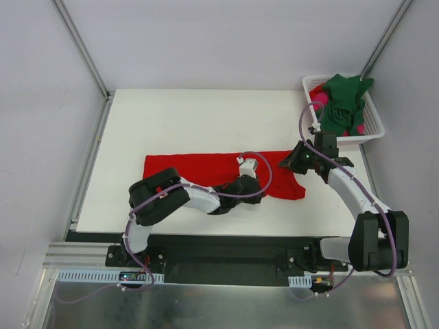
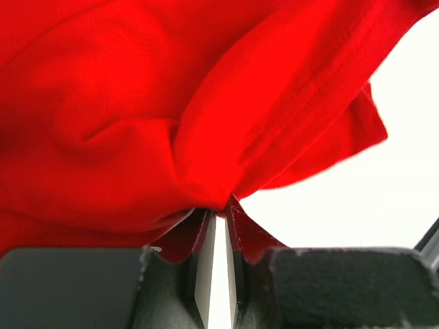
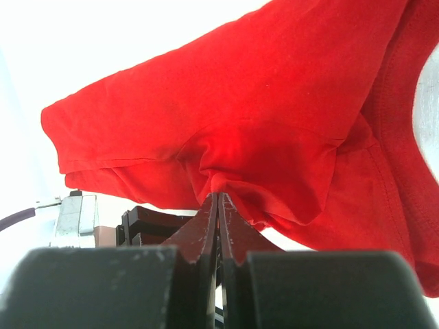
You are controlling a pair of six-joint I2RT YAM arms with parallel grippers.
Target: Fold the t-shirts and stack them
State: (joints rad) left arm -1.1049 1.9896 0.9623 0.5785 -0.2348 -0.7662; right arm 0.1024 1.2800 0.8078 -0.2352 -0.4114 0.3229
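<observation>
The red t-shirt [image 1: 199, 171] lies spread across mid-frame. The left gripper [image 2: 219, 212] pinches its cloth, jaws nearly together; the right gripper [image 3: 218, 200] is clamped tight on it further right.

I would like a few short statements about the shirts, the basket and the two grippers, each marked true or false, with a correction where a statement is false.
1. The red shirt is on the table. True.
2. The green shirt lies on the table beside the red shirt. False: it is in the basket, on top of a pink shirt.
3. The left gripper and the right gripper each pinch the red shirt. True.
4. The basket stands at the near left corner of the table. False: it stands at the far right corner.
</observation>
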